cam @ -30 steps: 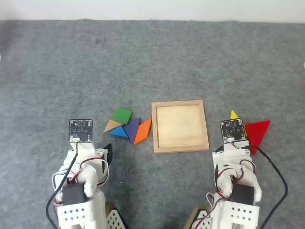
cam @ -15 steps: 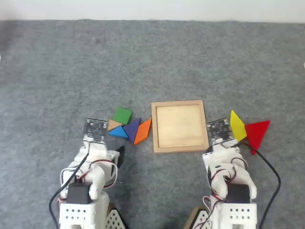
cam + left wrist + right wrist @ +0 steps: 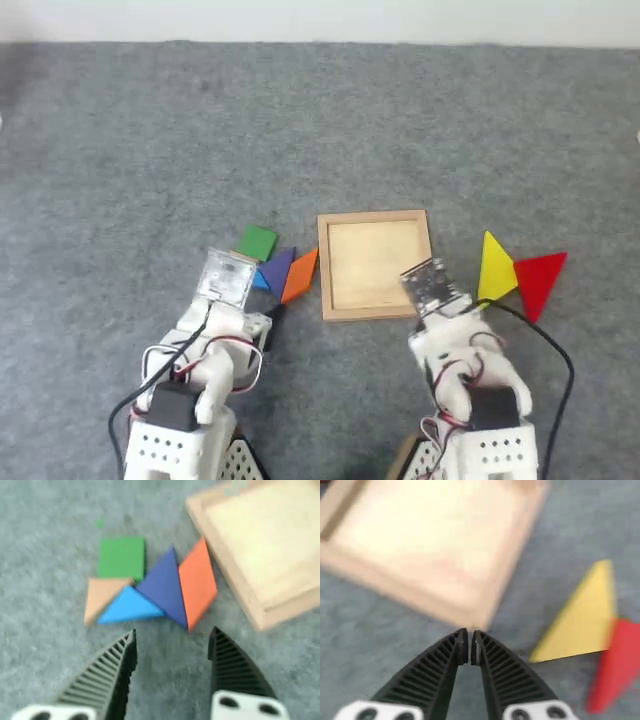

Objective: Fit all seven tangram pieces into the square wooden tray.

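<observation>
Our left arm [image 3: 205,345] leans forward over the grey table [image 3: 120,150], angled inward. Its pincer [image 3: 173,631] is spread wide, with nothing between the two fingers, and hangs over bare grey cloth.

Just ahead of its tips lies a tight cluster of five pieces. The light blue triangle [image 3: 129,606] is nearest the pincer. The tan triangle [image 3: 102,592] touches it on the outer side, and the green square [image 3: 121,557] sits beyond both. The dark blue triangle [image 3: 162,587] lies straight ahead of the gap between the fingers, its edge against the orange parallelogram [image 3: 197,585]. The orange piece lies just beside the wooden tray [image 3: 239,580], apart from its rim by a narrow strip of cloth. On the near side of the cluster, where the pincer hangs, the cloth is open.

The tray holds no pieces; we see its whole floor bare.

Our right arm [image 3: 465,365] leans forward and inward, its wrist over the tray's near corner on that side. Its pincer [image 3: 470,640] is pressed together, gripping nothing, with the tips just short of that corner.

Off to the outer side of this pincer lies the yellow triangle [image 3: 580,620], near the tray but clear of its rim. The red triangle [image 3: 615,665] touches it farther out. A band of bare cloth runs between the tray's edge and the yellow piece.
</observation>
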